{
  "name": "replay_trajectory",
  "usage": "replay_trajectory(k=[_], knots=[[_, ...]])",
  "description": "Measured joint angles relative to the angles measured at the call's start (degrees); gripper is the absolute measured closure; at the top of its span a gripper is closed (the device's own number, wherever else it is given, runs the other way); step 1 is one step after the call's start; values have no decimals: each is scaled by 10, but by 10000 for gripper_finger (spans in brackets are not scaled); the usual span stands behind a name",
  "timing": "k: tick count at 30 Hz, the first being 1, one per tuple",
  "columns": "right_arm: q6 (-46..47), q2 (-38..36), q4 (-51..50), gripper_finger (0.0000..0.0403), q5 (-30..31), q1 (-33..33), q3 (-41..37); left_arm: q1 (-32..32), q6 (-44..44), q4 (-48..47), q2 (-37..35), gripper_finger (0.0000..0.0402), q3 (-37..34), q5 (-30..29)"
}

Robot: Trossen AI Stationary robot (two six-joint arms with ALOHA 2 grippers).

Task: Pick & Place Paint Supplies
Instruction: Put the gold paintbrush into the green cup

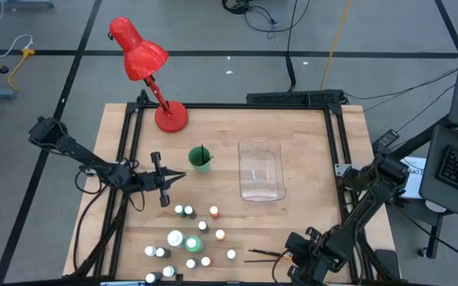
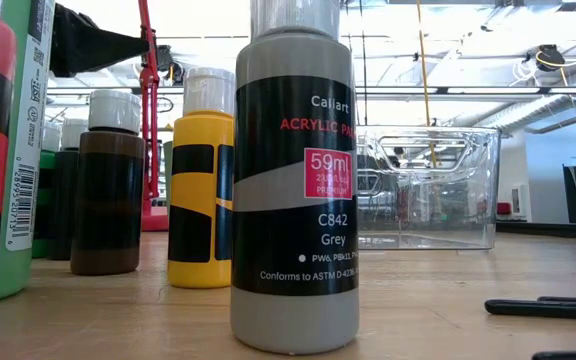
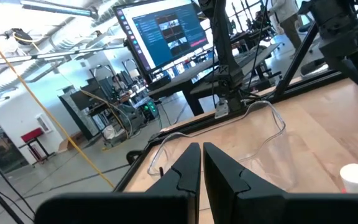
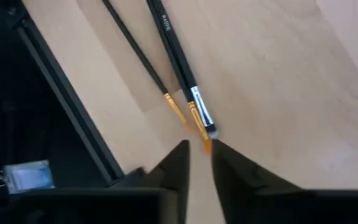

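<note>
Three thin brushes (image 4: 166,53) lie flat on the table (image 1: 308,159), two nearly touching and the third a little apart, just beside the table's front edge frame and right of the cluster of paint bottles (image 1: 193,234). The right gripper (image 4: 196,158) sits low over their bristle ends with its fingers slightly parted and an orange tip showing in the gap; whether it grips anything I cannot tell. These brushes look light, stiff and slick, and lying flat they give little to pinch, so a hold across the black handle, clear of the soft bristles, seems best. The bottles look rigid and stand upright, likely easy to grasp around the body. The left gripper (image 3: 201,171), fingers closed and empty, hovers near the green cup (image 1: 200,159), left of the clear bin (image 1: 261,171).
</note>
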Motion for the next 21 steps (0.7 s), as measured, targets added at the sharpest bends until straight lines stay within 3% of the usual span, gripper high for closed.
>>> replay_trajectory(k=[5,8,21], knots=[[-27,1,10,267,3,0,-1,0,3,0,0,378,0,0],[-32,1,21,247,4,0,-10,0,3,0,0,378,0,0],[-79,1,80,256,-9,3,-69,0,6,0,0,378,0,-5]])
